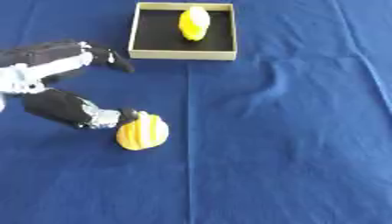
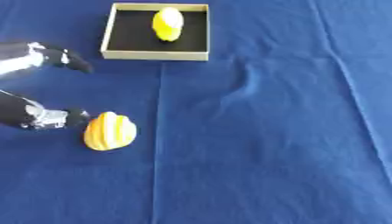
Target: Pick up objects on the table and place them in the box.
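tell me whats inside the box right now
One yellow object lies in the box, toward its far side; the rest of the black floor shows bare. Whatever is beneath that object is covered.

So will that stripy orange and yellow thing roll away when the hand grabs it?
Maybe. The striped object looks rounded, so a nudge from the left hand could roll it across the blue cloth. Its ridges might help fingers hold it.

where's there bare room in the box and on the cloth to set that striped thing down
Inside the box, the left half of the black floor is free; the yellow object stands right of centre near the far wall. The blue cloth right of the centre crease is bare. It is crowded at the left, where the left hand meets the striped object.
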Motion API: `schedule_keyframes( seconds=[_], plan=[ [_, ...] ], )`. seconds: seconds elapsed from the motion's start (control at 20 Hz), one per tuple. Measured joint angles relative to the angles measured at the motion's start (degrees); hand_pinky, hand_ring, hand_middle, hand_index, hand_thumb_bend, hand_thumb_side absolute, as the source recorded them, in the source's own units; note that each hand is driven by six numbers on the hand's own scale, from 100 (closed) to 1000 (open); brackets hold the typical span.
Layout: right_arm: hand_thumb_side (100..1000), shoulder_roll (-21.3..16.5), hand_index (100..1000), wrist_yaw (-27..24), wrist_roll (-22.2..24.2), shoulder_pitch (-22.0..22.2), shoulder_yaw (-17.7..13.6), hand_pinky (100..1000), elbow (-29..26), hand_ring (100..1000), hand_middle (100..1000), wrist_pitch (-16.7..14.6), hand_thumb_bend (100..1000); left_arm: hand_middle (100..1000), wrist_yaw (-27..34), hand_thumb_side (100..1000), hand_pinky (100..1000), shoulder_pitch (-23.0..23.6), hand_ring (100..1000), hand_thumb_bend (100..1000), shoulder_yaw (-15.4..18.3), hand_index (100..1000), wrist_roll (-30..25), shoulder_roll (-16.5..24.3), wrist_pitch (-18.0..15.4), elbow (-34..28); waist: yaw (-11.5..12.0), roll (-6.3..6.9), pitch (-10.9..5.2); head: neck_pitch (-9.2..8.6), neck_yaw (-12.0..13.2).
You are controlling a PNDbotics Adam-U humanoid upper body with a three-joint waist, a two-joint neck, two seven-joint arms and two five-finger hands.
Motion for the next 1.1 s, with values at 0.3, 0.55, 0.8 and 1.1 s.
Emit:
schedule_keyframes(
  seconds=[0.3,0.55,0.8,1.1],
  plan=[
    [494,0.8,910,0.0,-0.4,-0.2,0.0,896,0.4,928,875,0.1,100,814,-1.0,623,925,0.8,890,505,-0.7,883,-1.9,-1.9,0.1,1.8,0.1,0.10,-0.24,0.00,0.0],
    [503,1.0,909,0.0,-0.4,-0.2,0.0,896,0.9,929,875,0.1,100,814,-2.2,536,925,1.7,891,510,-1.1,883,-2.7,-2.4,-0.3,3.8,-0.1,0.20,-0.24,0.00,0.0],
    [516,1.5,906,0.0,-0.4,0.1,0.0,896,1.5,931,875,0.1,100,811,-3.8,451,921,2.6,888,471,-1.1,879,-2.8,-3.1,-0.6,6.6,-0.4,0.32,-0.24,-0.01,0.0],
    [531,1.9,905,-0.2,-0.3,0.7,0.0,896,2.5,933,876,0.0,100,801,-4.7,451,905,3.1,879,458,-1.1,869,-2.4,-4.9,-0.9,9.2,-0.6,0.29,-0.24,-0.01,0.4]
  ],
)
